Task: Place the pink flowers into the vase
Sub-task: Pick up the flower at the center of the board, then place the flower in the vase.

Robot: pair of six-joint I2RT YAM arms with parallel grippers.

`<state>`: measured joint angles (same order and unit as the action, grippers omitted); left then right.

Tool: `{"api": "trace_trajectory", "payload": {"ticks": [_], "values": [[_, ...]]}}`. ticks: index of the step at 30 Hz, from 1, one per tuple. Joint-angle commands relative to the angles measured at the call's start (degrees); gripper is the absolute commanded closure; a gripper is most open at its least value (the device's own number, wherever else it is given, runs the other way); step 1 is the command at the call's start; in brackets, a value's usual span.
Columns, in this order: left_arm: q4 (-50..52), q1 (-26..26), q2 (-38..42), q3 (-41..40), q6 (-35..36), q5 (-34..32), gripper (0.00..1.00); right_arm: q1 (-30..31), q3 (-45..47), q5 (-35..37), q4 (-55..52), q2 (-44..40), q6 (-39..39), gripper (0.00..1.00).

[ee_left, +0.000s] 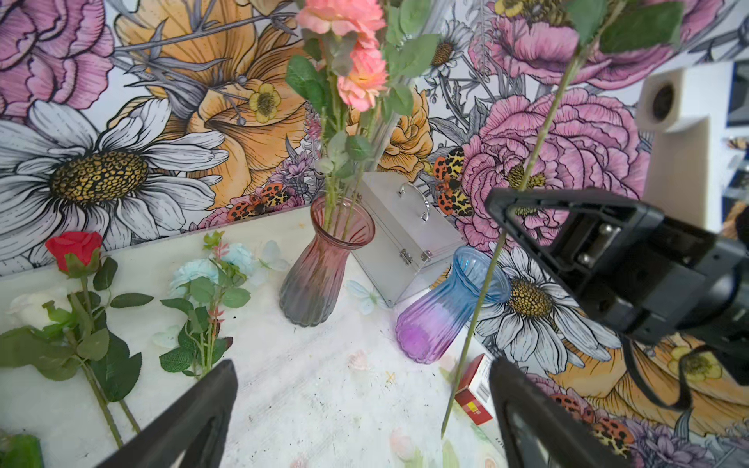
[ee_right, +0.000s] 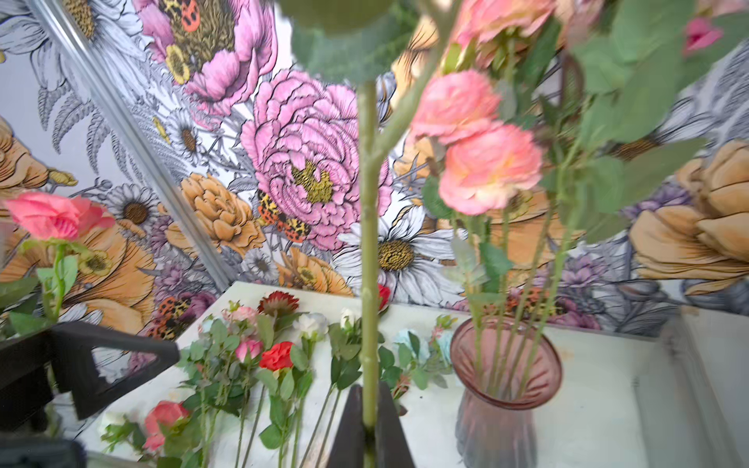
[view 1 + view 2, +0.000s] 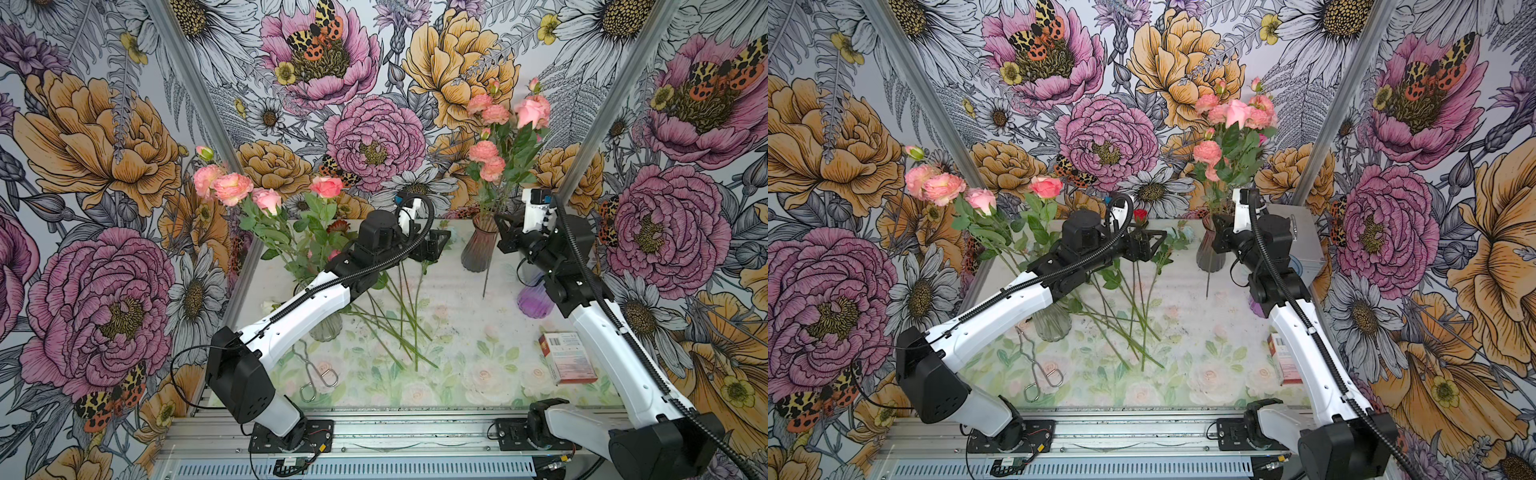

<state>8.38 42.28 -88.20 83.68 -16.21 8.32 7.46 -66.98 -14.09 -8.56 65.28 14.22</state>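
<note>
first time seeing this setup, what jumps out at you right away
The loud floral wall print surrounds everything. Against it, the right gripper is shut on a pink rose stem, held beside the pink vase, which already holds pink flowers. The left gripper stands wide open nearby, empty.

- Vase (image 1: 320,271): ribbed, glossy tinted glass.
- Case (image 1: 399,239) just beside the vase: matt silver metal.
- My left fingers (image 1: 215,389): matt black plastic.
- Pink flowers (image 2: 486,174): cloth-like petals.

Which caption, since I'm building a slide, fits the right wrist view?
Right gripper shut on a long green flower stem beside a ribbed pink glass vase holding pink blooms.
</note>
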Motion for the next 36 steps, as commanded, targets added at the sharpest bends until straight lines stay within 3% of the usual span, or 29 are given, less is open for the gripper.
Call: {"api": "trace_trajectory", "payload": {"ticks": [1, 12, 24, 36], "values": [[3.13, 2.72, 1.27, 2.42, 8.11, -3.95, 0.02, -1.5, -1.4, 7.06, -0.75, -1.99, -1.3, 1.0], [2.96, 7.75, 1.65, 3.03, 18.78, -1.64, 0.01, -7.15, -0.7, 15.5, -1.42, -6.62, -2.83, 1.0], [1.64, 8.87, 1.28, 2.37, 17.79, -0.14, 0.01, -19.35, -2.81, 17.16, -1.46, -5.63, 1.45, 1.0], [0.95, 8.82, -0.56, 3.07, 17.81, -1.55, 0.02, -22.6, -10.71, 15.71, -1.47, -2.84, 2.91, 1.0]]}}
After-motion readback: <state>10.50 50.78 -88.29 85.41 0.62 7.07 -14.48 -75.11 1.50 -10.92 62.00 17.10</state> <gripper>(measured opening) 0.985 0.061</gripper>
